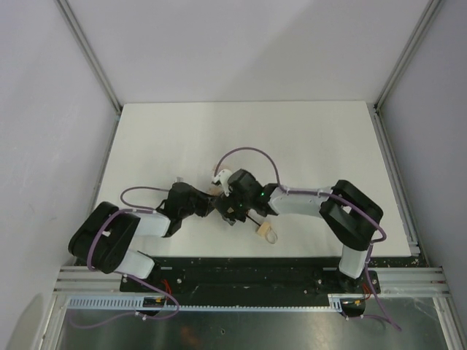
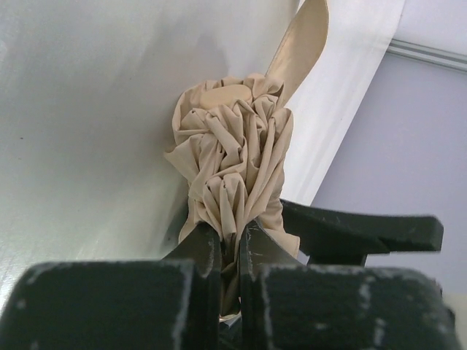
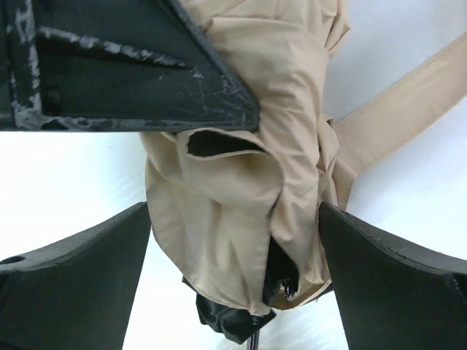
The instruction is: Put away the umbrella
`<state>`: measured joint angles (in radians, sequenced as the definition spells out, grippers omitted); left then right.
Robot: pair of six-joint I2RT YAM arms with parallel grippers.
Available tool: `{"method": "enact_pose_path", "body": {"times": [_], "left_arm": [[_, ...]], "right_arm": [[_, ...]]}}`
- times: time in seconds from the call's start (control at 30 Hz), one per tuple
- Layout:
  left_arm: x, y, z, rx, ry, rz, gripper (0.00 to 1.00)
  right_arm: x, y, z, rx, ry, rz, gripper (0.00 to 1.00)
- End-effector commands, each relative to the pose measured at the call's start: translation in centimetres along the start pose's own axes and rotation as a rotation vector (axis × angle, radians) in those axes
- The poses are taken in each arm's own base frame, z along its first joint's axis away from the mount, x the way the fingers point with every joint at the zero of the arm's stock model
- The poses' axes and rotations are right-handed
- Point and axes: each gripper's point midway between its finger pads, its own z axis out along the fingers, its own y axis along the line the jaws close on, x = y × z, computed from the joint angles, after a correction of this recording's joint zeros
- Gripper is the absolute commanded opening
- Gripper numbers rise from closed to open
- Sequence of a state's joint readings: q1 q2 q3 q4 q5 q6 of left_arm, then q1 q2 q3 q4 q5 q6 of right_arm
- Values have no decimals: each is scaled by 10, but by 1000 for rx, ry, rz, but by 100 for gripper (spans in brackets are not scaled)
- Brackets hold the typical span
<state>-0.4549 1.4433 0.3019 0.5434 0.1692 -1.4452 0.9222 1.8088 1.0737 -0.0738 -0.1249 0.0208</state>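
Observation:
The umbrella is a crumpled beige-tan bundle with a flat strap trailing off it. My left gripper is shut on the bundle's fabric. My right gripper is open, its jaws straddling the same bundle, with the fabric brushing both fingers. In the top view both grippers, left and right, meet at the table's near middle and hide most of the fabric. The thin black shaft and the pale wooden handle with its loop stick out toward the near edge.
The white table is bounded by grey walls with metal rails on the left and right. The left gripper's finger crosses the top of the right wrist view.

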Motion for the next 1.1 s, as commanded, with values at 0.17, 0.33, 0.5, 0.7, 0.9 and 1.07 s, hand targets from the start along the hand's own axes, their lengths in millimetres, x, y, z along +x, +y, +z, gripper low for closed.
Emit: {"method": "enact_pose_path", "body": {"times": [0.17, 0.33, 0.5, 0.7, 0.9, 1.07], "left_arm": [[7, 68, -1, -235, 19, 5, 0], [10, 67, 4, -244, 43, 8, 0], [10, 57, 10, -224, 61, 48, 13], [11, 55, 17, -226, 100, 87, 63], [7, 73, 19, -276, 89, 110, 74], [3, 82, 22, -304, 77, 128, 74]], "right_arm": [[-16, -34, 6, 537, -42, -259, 88], [15, -35, 20, 505, 37, -216, 22], [55, -21, 37, 194, 118, -84, 1], [67, 6, 41, -206, 127, 139, 0], [59, 15, 27, -499, 103, 332, 0], [59, 21, 19, -667, 110, 442, 0]]}}
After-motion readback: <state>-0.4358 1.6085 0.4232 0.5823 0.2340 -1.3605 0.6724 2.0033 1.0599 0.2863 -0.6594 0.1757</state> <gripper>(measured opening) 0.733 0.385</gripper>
